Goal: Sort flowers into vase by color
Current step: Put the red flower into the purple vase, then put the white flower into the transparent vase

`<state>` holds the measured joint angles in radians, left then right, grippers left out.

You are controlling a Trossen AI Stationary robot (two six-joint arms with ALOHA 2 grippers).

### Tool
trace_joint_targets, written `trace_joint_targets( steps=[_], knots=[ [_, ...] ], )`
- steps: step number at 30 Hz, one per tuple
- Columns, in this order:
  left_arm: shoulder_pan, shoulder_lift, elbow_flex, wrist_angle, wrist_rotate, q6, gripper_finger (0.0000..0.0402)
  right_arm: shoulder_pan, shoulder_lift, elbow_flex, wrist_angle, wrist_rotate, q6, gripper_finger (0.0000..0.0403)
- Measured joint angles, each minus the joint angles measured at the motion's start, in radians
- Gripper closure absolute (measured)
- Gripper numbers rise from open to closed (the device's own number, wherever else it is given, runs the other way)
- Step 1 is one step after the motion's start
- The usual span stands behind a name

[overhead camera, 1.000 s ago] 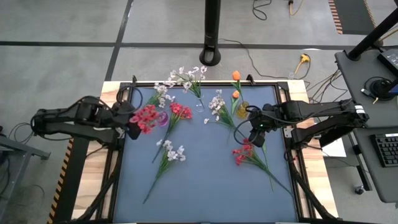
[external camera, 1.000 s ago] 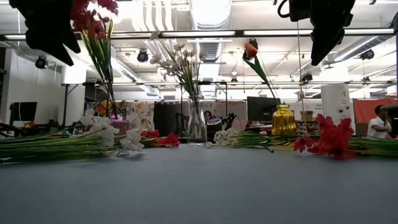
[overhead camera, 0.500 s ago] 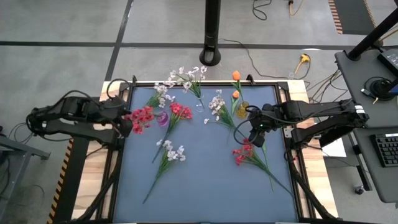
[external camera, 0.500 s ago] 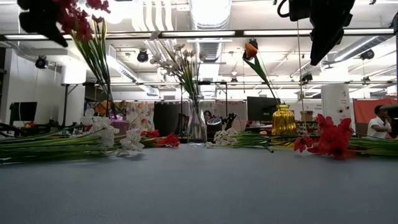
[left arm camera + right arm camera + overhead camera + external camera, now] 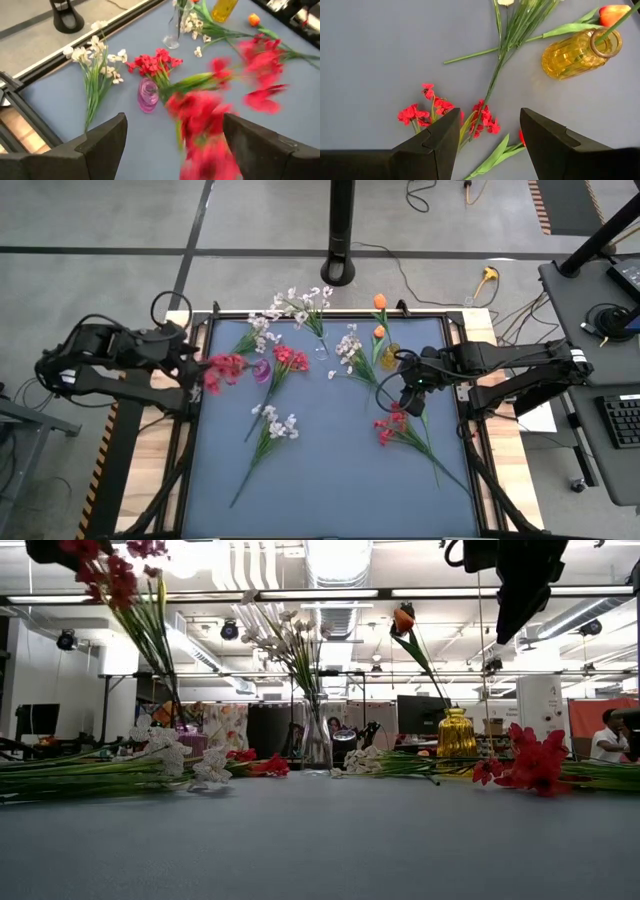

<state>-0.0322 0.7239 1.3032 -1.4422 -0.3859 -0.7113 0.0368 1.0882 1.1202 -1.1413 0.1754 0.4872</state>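
Observation:
A red spray (image 5: 222, 368) stands with its stem in the small purple vase (image 5: 262, 370) and leans toward the table's left edge. In the low view the red spray (image 5: 115, 575) rises high. My left gripper (image 5: 190, 363) is open at its blossoms, which show blurred between the fingers (image 5: 120, 135). My right gripper (image 5: 408, 395) hovers open over red sprays (image 5: 440, 110) lying on the mat. White sprays stand in the clear vase (image 5: 321, 346). One orange tulip stands in the yellow vase (image 5: 388, 356). My left gripper has its fingers wide apart on either side of the red spray's blossom end (image 5: 200, 115). I cannot tell whether they touch it, because the blossoms are blurred.
White sprays (image 5: 352, 352) lie on the blue mat at the middle left (image 5: 272, 425), the far left (image 5: 256, 335) and near the yellow vase. Another red spray (image 5: 290, 360) lies beside the purple vase. A black pole (image 5: 341, 230) stands beyond the far edge.
My left gripper has drawn back toward the table's left edge. The red spray's blossom end has tipped leftward with it, while its stem has stayed in the purple vase.

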Motion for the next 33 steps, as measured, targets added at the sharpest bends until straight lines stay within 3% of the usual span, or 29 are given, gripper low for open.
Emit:
trace_joint_targets(
  steps=[9, 16, 20, 26, 33],
  knots=[
    [0.000, 0.049, 0.135, 0.036, -0.027, 0.107, 0.0093, 0.000, 0.000, 0.000, 0.006, 0.000, -0.017, 0.0204],
    [-0.007, 0.075, 0.055, 0.548, -0.010, 0.481, 0.0093, 0.014, 0.001, -0.041, 0.203, -0.001, -0.087, 0.0204],
    [-0.017, 0.094, -0.010, 0.697, -0.010, 0.623, 0.0093, 0.041, 0.017, -0.077, 0.283, -0.003, -0.095, 0.0204],
    [-0.067, 0.101, -0.070, 0.690, -0.052, 0.618, 0.0093, 0.105, 0.022, -0.170, 0.376, -0.002, -0.058, 0.0204],
    [-0.216, 0.126, -0.024, 0.554, -0.144, 0.399, 0.0094, 0.118, 0.022, -0.190, 0.258, -0.019, 0.173, 0.0204]
  ],
)
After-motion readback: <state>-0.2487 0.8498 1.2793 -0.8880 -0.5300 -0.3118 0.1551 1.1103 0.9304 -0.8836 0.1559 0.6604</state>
